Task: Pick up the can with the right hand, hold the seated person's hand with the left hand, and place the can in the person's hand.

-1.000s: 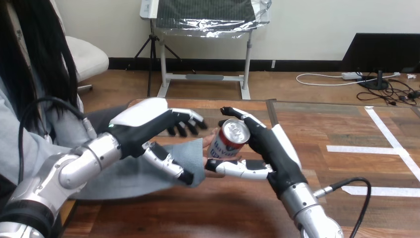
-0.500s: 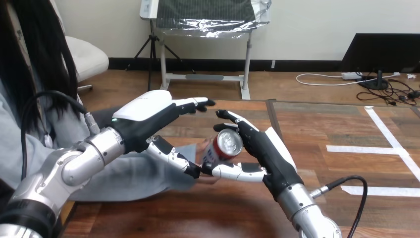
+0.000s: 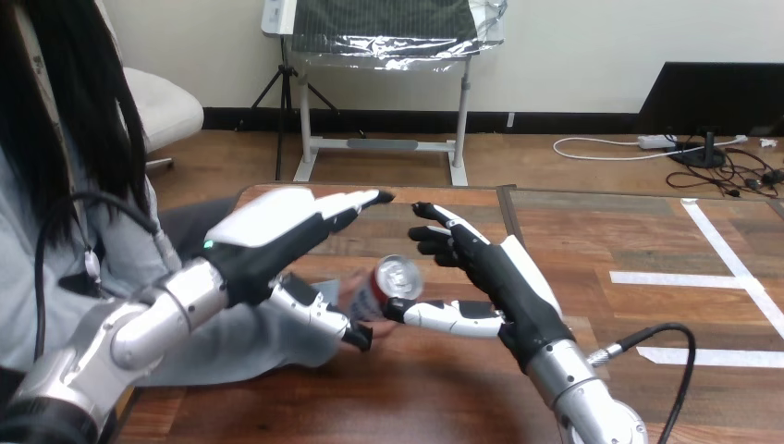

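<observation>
A red and white can (image 3: 386,288) with a silver top is tilted above the wooden table (image 3: 601,231), its top turned up toward me. It rests against the person's hand (image 3: 354,292), which is mostly hidden behind my left hand (image 3: 274,227). My left hand is open, with straight fingers stretched over the person's hand and its thumb (image 3: 319,314) in front of the grey sleeve (image 3: 268,344). Just right of the can, my right hand (image 3: 504,277) is open. Its fingers (image 3: 446,233) stand apart from the can, and its thumb (image 3: 444,314) reaches toward the can's base.
White tape lines (image 3: 730,268) mark the table at the right. A black cable (image 3: 666,347) loops beside my right forearm. The person sits at the left edge of the table.
The can has moved left and down, out of my right hand's curl and against the person's hand. My right fingers have straightened off it. My left hand's fingers have straightened and lifted.
</observation>
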Tool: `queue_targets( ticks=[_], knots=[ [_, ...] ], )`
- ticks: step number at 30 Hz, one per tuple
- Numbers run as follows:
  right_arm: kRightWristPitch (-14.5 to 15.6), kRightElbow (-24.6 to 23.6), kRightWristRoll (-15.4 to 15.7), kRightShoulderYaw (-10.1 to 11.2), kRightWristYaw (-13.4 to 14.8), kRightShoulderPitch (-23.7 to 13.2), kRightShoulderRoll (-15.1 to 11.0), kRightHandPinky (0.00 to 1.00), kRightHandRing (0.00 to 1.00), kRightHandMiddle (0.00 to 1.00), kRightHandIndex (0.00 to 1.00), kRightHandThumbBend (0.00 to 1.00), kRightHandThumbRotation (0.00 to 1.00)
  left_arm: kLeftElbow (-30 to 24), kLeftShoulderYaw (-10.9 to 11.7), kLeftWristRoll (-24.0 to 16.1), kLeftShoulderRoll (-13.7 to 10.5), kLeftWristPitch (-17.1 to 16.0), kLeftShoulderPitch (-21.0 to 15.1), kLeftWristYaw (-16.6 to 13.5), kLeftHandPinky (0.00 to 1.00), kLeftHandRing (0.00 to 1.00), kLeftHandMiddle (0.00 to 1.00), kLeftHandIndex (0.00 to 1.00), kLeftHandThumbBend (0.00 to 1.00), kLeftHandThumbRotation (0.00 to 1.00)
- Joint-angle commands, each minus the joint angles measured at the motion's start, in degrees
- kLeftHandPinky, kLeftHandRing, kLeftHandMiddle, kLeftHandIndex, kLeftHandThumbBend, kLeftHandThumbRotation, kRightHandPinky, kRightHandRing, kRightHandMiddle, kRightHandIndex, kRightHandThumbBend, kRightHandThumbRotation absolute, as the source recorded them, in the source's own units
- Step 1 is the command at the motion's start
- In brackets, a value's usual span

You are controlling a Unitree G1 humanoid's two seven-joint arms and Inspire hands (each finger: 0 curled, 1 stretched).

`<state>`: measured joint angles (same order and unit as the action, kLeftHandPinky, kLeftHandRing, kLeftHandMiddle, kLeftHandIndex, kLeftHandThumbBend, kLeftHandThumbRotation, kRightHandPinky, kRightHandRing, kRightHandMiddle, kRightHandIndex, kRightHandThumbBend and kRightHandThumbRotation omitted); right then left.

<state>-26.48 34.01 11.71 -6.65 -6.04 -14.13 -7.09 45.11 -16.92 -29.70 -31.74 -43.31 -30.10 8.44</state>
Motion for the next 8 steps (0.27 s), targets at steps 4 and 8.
queue_targets(
  ticks=[4,8],
  knots=[
    [-0.41,-2.25,-0.23,0.32,0.29,-2.69,-0.87,0.89,0.89,0.89,0.95,0.97,0.41,-3.25,2.56,1.61,-1.27,-0.85,0.02,-2.75,0.93,0.99,1.00,1.00,1.00,0.49],
    [0.03,-2.14,-0.21,0.34,0.32,-2.76,-0.94,0.90,0.91,0.91,0.97,0.98,0.42,-3.33,2.69,0.97,-1.36,-1.92,0.66,-4.72,0.93,0.99,1.00,1.00,1.00,0.53]
  ],
)
